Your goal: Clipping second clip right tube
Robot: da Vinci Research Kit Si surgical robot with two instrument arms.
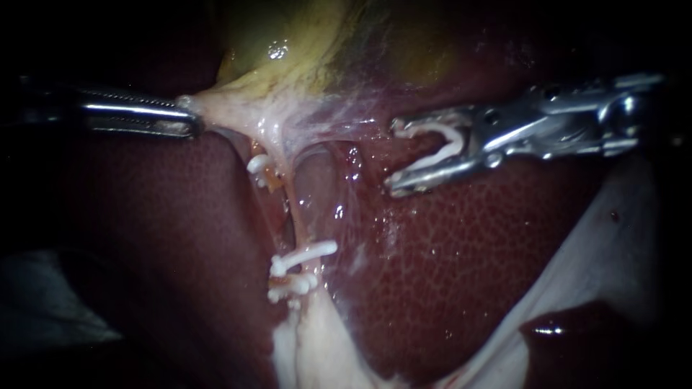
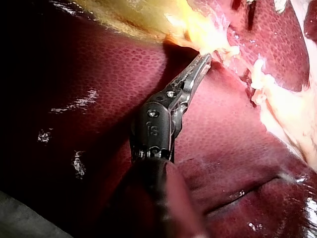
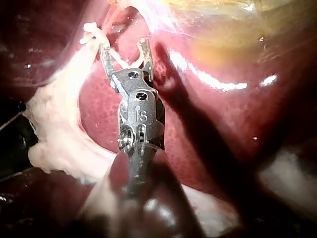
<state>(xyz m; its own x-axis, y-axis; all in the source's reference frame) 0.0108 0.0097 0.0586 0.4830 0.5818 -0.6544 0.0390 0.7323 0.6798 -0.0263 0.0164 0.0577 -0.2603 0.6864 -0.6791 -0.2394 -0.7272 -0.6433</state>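
My left instrument (image 1: 189, 115) comes in from the left, its jaws shut on pale tissue at the neck of the gallbladder (image 1: 288, 43) and holding it taut; the left wrist view shows the same hold (image 2: 203, 62). My right instrument (image 1: 394, 157) stands to the right of the tubes, apart from them, its jaws wide with an open white clip (image 1: 448, 140) seated between them (image 3: 124, 47). The right tube (image 1: 299, 209) runs down from the neck and bears one white clip (image 1: 306, 256) low down. The left tube (image 1: 241, 144) carries a clip (image 1: 257, 164).
Dark red liver (image 1: 468, 252) lies under and around the tubes. A thin glistening membrane (image 1: 346, 180) spans between the right tube and my right instrument. White cloth (image 1: 613, 245) shows at the lower right, and pale tissue (image 1: 317, 346) below the clips.
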